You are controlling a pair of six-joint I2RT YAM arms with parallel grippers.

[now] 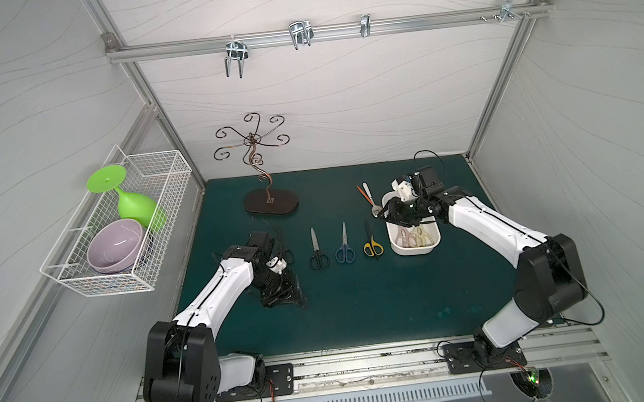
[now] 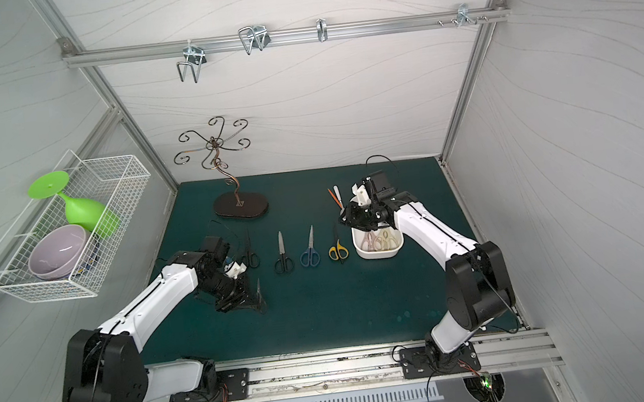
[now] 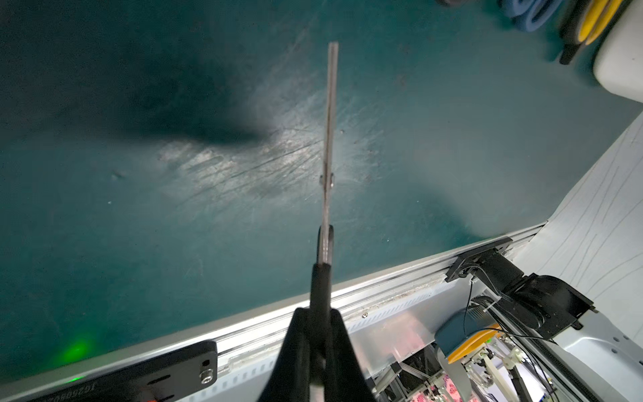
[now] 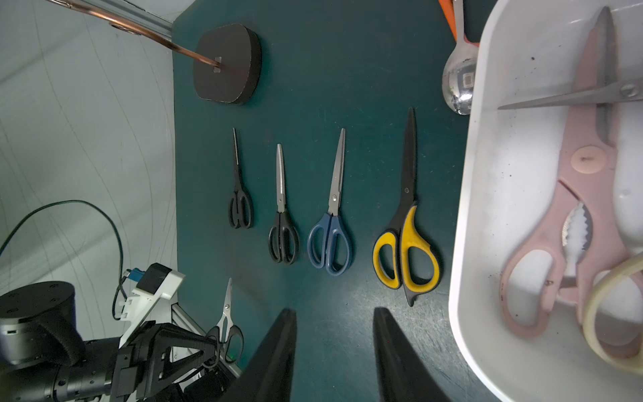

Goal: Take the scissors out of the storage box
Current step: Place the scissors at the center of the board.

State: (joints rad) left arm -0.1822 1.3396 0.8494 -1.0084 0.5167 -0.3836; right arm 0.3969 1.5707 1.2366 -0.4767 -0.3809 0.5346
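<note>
The left gripper [image 3: 322, 334] is clamped on the handle of small black-handled steel scissors [image 3: 328, 139], blades jutting over the dark green mat [image 3: 139, 209]; such an end grip could let them swivel or drop point-first. The right gripper [image 4: 334, 311] hangs part-open and empty just beside the white plastic storage box [image 4: 487, 209], where pink kitchen shears [image 4: 584, 195], a cream-handled pair [image 4: 591, 313] and a crossing steel blade [image 4: 556, 99] overlap: lifting one may drag another or tip the box.

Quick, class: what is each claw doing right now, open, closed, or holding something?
Left claw: closed on the black-handled scissors.
Right claw: open, holding nothing.
</note>
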